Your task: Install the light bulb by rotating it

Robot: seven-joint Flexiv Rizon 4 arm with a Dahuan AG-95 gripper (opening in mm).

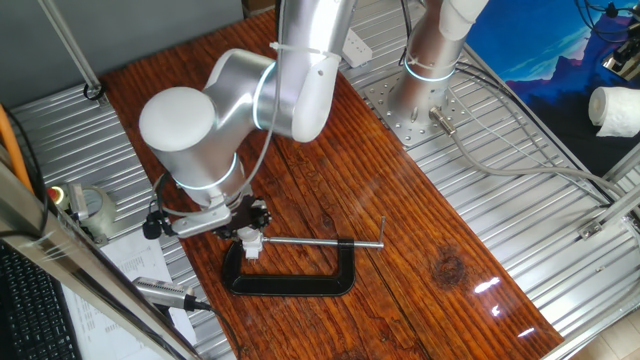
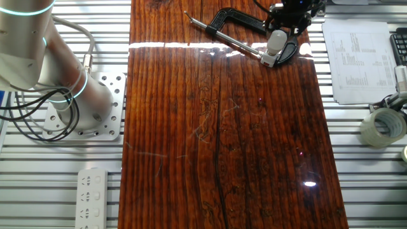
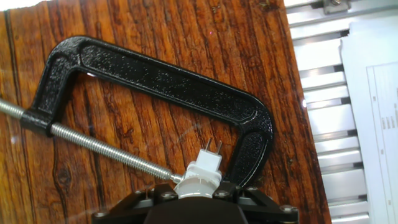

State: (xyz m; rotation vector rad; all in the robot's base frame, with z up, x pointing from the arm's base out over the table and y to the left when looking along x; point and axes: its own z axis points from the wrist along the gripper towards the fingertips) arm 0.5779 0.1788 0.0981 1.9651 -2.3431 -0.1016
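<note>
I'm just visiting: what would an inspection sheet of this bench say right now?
Surface: wooden board, glossy, on a slatted metal table.
Job's things: bulb upright over the white socket, which the C-clamp holds.
Clutter: tape roll, printed sheet, power strip.
Claw: claw down at the bulb; closure unclear.
Cables: loops by the arm base.
Surroundings: paper roll.

In the hand view the tool (image 3: 198, 198) hides most of the light bulb (image 3: 194, 185); whether its fingers touch it cannot be told. The C-clamp's screw (image 3: 93, 143) runs off the left edge.
</note>
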